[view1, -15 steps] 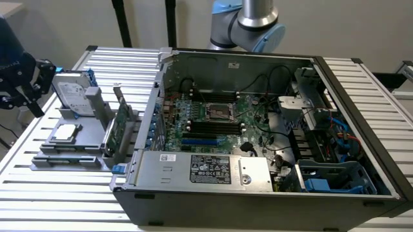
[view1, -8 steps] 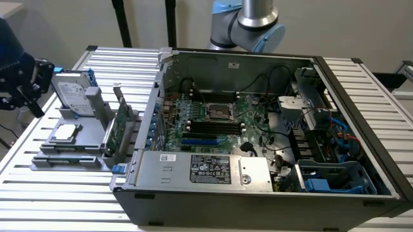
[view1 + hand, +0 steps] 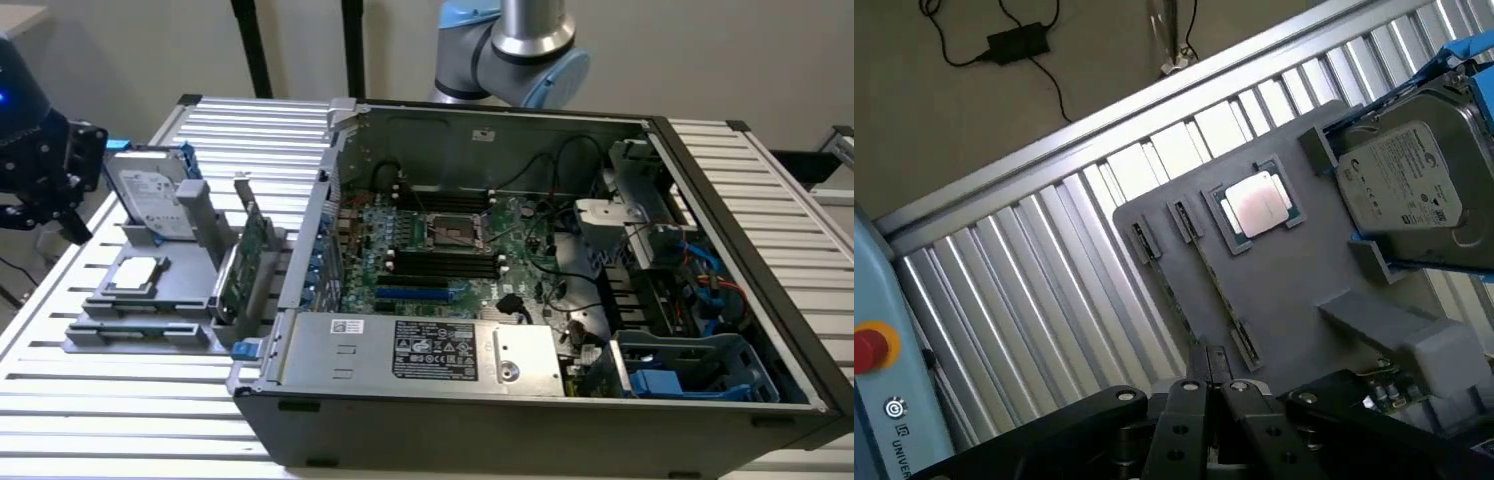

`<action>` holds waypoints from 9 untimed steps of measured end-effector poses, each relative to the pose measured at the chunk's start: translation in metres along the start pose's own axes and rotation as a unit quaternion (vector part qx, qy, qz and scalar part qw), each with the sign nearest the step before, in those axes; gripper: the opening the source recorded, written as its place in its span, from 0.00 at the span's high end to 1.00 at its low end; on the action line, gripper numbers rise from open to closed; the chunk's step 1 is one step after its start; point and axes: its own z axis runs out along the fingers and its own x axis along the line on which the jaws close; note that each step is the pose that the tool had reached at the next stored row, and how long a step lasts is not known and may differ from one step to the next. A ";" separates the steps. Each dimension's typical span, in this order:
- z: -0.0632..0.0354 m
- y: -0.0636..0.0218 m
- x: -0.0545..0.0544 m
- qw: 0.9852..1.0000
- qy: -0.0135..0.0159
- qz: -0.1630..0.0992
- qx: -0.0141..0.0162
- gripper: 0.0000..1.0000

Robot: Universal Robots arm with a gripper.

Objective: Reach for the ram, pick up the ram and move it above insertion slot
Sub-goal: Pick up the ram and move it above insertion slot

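The ram (image 3: 1214, 290) is a thin stick standing on edge between two small clips on a grey holder plate (image 3: 1294, 280). That grey holder plate (image 3: 174, 275) lies on the slatted table, at the exterior view's left of the open computer case (image 3: 534, 300). My black gripper (image 3: 47, 200) hangs at the far left of the exterior view, beyond the plate and above the table. Its fingers (image 3: 1189, 400) meet in the wrist view, where the gripper (image 3: 1214, 395) is shut with nothing in it, a little short of the ram's near end. The motherboard's black slots (image 3: 434, 262) lie inside the case.
A silver hard drive (image 3: 150, 190) (image 3: 1409, 180) leans in a blue bracket on the plate. A processor chip (image 3: 136, 275) (image 3: 1259, 205) lies flat beside it. A green expansion card (image 3: 240, 265) stands between plate and case. The arm's base (image 3: 527, 45) rises behind the case.
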 end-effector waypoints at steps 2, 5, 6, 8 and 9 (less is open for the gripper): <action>0.0002 0.0000 0.000 1.000 0.001 -0.018 0.000 0.89; 0.0004 0.0000 0.000 0.999 0.002 -0.045 0.000 0.89; 0.0006 0.0000 0.000 0.999 0.002 -0.054 0.000 0.89; 0.0008 0.0000 0.000 0.997 0.003 -0.072 0.000 0.89; 0.0009 0.0000 0.000 0.997 0.003 -0.081 0.000 0.89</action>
